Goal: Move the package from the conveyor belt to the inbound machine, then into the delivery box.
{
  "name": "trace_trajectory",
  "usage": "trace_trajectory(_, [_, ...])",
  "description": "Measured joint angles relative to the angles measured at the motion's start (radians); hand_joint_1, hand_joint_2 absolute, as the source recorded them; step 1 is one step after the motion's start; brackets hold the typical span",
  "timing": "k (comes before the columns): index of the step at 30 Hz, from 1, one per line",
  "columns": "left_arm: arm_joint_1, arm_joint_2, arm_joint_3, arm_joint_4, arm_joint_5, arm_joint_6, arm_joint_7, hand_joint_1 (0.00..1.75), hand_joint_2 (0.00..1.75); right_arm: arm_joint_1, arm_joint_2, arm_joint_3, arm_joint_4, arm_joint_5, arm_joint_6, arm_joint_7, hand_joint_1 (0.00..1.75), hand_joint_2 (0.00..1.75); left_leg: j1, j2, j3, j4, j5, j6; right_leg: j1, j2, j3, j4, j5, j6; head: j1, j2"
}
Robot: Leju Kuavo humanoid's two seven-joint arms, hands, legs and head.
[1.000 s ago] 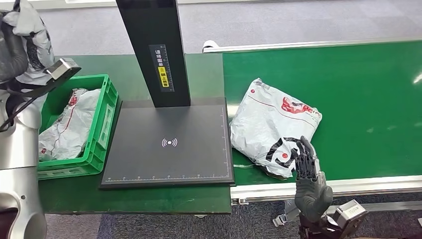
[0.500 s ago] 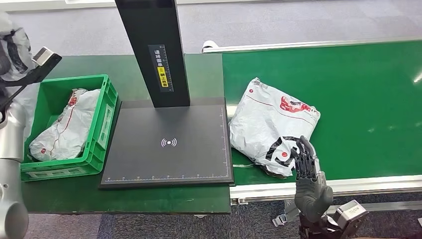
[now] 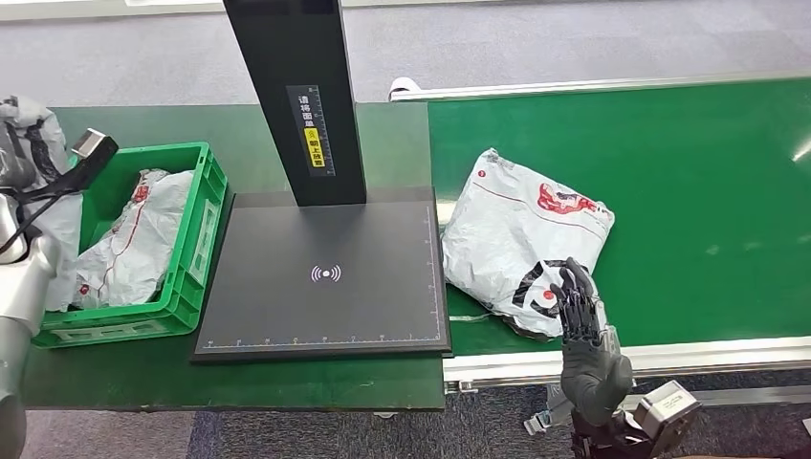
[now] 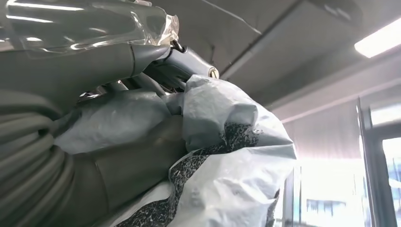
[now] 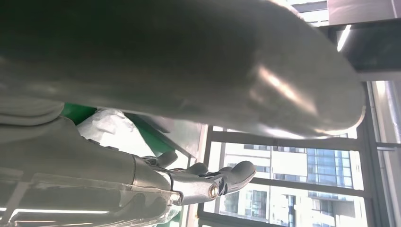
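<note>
The right hand point(image 3: 585, 330) stands upright at the near edge of the conveyor belt point(image 3: 689, 172), fingers spread and pointing up, holding nothing; its fingertips point(image 3: 570, 274) overlap the near corner of the package point(image 3: 521, 239), though contact cannot be told. The left hand point(image 4: 113, 156) grips a second grey bag point(image 4: 227, 156), its thumb and fingers wrapped in the plastic; from the head camera this bag point(image 3: 29, 143) hangs at the far left, over the left end of the green delivery box point(image 3: 191, 249).

Compared with a second ago, the left arm has dropped lower and drawn toward the left edge with its bag, while the right hand has barely shifted and the package lies where it was.

The package rests on the belt beside the black inbound machine point(image 3: 325, 277), printed with red marks and a black ring with a red dot. The machine's plate carries a white wireless symbol; its post point(image 3: 296, 96) bears a yellow label with small characters, too small to read. Another bag point(image 3: 134, 239) lies inside the delivery box.
</note>
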Motion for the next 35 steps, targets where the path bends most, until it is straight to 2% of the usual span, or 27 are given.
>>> trace_trajectory(1, [-0.009,0.001,-0.007,0.025,0.000,-0.004,0.003,0.34,1.75,0.000,0.001,-0.001,-0.001,0.001,0.002,0.002,0.00,0.00,0.000,0.000,0.000,0.000,0.000,0.000,0.000,0.000,0.000,0.000,0.000,0.000,0.000,0.000])
trace_trajectory(2, [-0.018,0.001,-0.013,0.049,0.000,-0.008,0.005,0.00,1.75,0.000,0.003,-0.002,-0.003,0.002,0.005,0.003,0.00,0.00,0.000,0.000,0.000,0.000,0.000,0.000,0.000,0.000,0.000,0.000,0.000,0.000,0.000,0.000])
trace_trajectory(5, [-0.038,0.002,-0.016,0.099,0.017,-0.003,-0.022,0.00,1.75,0.000,0.004,-0.007,-0.004,0.003,0.014,0.004,0.00,0.00,0.000,0.000,0.000,0.000,0.000,0.000,0.000,0.000,0.000,0.000,0.000,0.000,0.000,0.000])
trace_trajectory(10, [-0.045,-0.004,0.005,0.136,0.098,0.001,-0.122,0.00,1.75,0.000,0.004,-0.015,-0.004,0.003,0.023,0.004,0.00,0.00,0.000,0.000,0.000,0.000,0.000,0.000,0.000,0.000,0.000,0.000,0.000,0.000,0.000,0.000])
trace_trajectory(19, [-0.052,-0.018,0.037,0.152,0.127,-0.001,-0.152,0.00,1.75,-0.001,0.005,-0.015,-0.004,0.003,0.030,0.004,0.00,0.00,0.000,0.000,0.000,0.000,0.000,0.000,0.000,0.000,0.000,0.000,0.000,0.000,0.000,0.000])
trace_trajectory(24, [-0.051,-0.030,0.072,0.146,0.213,-0.021,-0.232,0.00,1.75,-0.003,0.005,-0.016,-0.004,0.003,0.032,0.004,0.00,0.00,0.000,0.000,0.000,0.000,0.000,0.000,0.000,0.000,0.000,0.000,0.000,0.000,0.000,0.000])
trace_trajectory(29, [-0.042,-0.038,0.101,0.102,0.270,0.012,-0.313,0.00,1.75,-0.016,0.005,-0.016,0.000,0.006,0.032,0.009,0.00,0.00,0.000,0.000,0.000,0.000,0.000,0.000,0.000,0.000,0.000,0.000,0.000,0.000,0.000,0.000])
trace_trajectory(31, [-0.027,-0.044,0.109,0.061,0.313,0.019,-0.370,0.00,1.75,-0.021,0.005,-0.016,0.004,0.012,0.027,0.015,0.00,0.00,0.000,0.000,0.000,0.000,0.000,0.000,0.000,0.000,0.000,0.000,0.000,0.000,0.000,0.000])
trace_trajectory(35, [0.034,-0.090,0.108,-0.095,0.480,-0.050,-0.514,0.00,1.75,-0.033,0.005,-0.015,0.013,0.079,-0.016,0.031,0.00,0.00,0.000,-0.001,0.000,0.000,0.000,0.000,0.000,-0.001,0.001,0.000,0.000,0.000,0.000,0.000])
